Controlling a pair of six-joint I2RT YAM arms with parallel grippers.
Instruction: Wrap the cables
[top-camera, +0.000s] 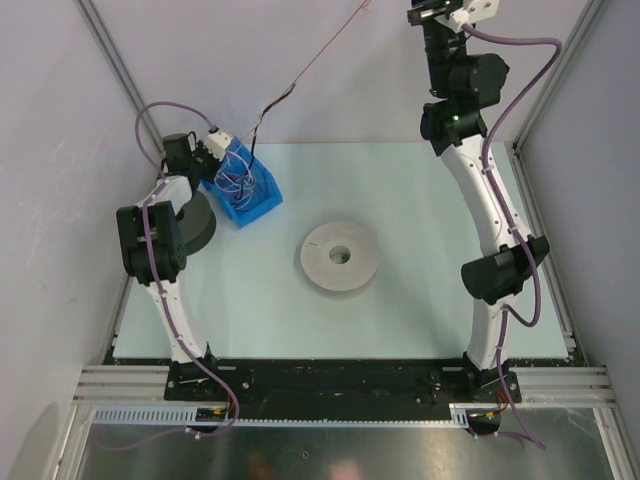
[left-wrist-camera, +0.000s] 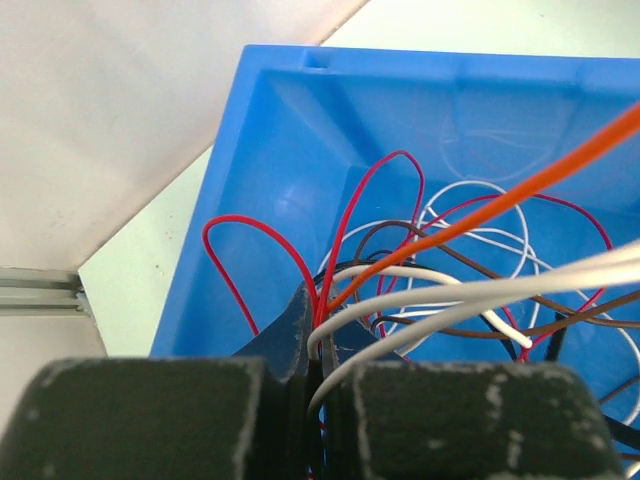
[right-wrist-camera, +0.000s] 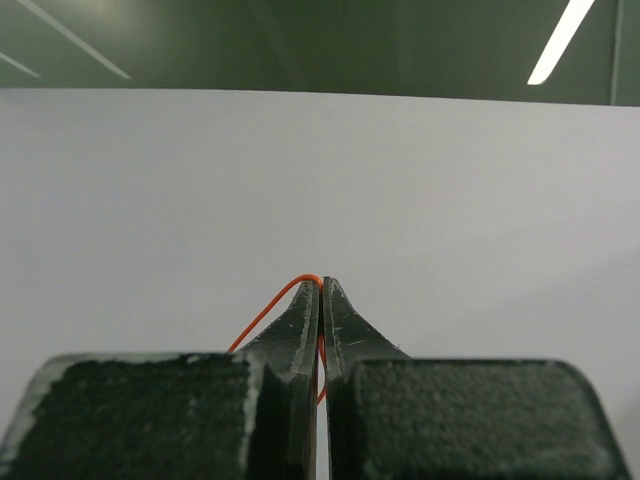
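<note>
White walls (top-camera: 40, 150) enclose a pale green table (top-camera: 420, 310) beneath strip lights (right-wrist-camera: 565, 38)

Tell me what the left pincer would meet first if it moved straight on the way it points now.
The left pincer, shut on wires, points into the bin. It would probably press into the loose wires lying there first, then the bin's floor. Depth is unclear.
</note>
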